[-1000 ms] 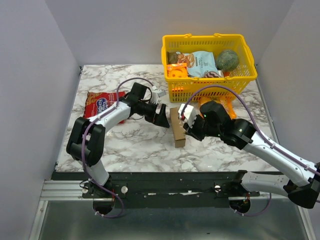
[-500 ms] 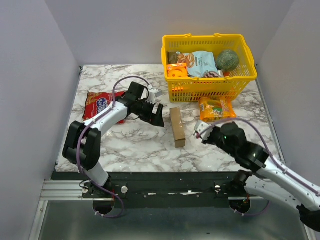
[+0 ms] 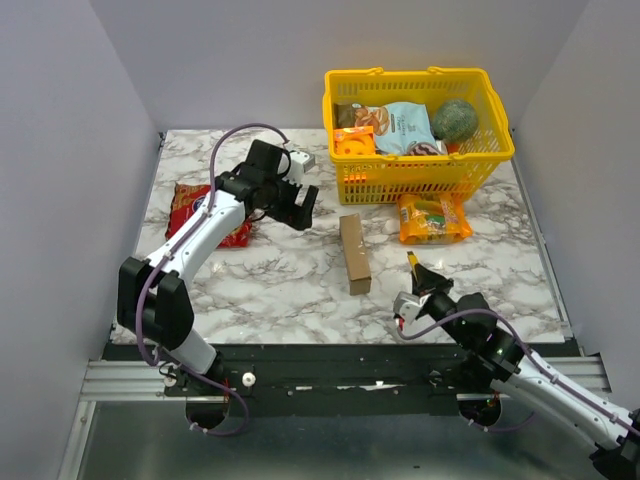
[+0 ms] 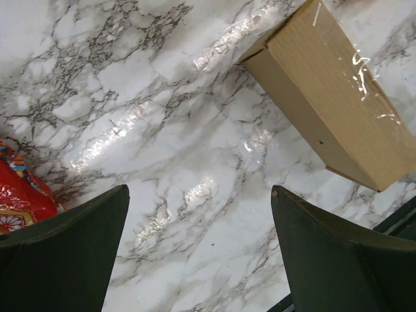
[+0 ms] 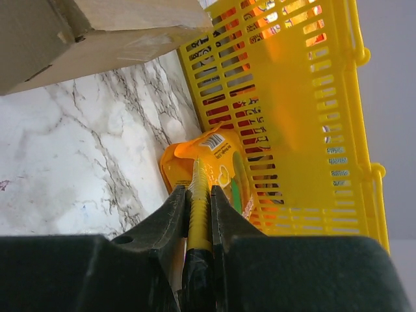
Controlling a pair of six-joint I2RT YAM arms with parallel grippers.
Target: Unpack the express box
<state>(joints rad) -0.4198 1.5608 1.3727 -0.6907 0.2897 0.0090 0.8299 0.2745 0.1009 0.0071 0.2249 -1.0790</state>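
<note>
The cardboard box [image 3: 354, 253] is laid flat at the middle of the table [image 3: 280, 285], just before the yellow basket [image 3: 420, 172]. The left gripper [image 3: 303, 208] is spread wide open to its left, apart from it. A thin yellow tool [image 5: 197, 221] is clamped in the closed right gripper [image 3: 418, 273].

Grey-veined white marble table [image 3: 285, 292]; plain pale grey walls [image 3: 60, 120] three sides.

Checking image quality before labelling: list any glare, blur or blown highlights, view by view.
Top external: even light, soft shadows, table sharp. Left wrist: glare streaks on the table and on tape across the express box; left fingers dark and soft. Right wrist: yellow basket glows overexposed near the top; right fingers blurred.
</note>
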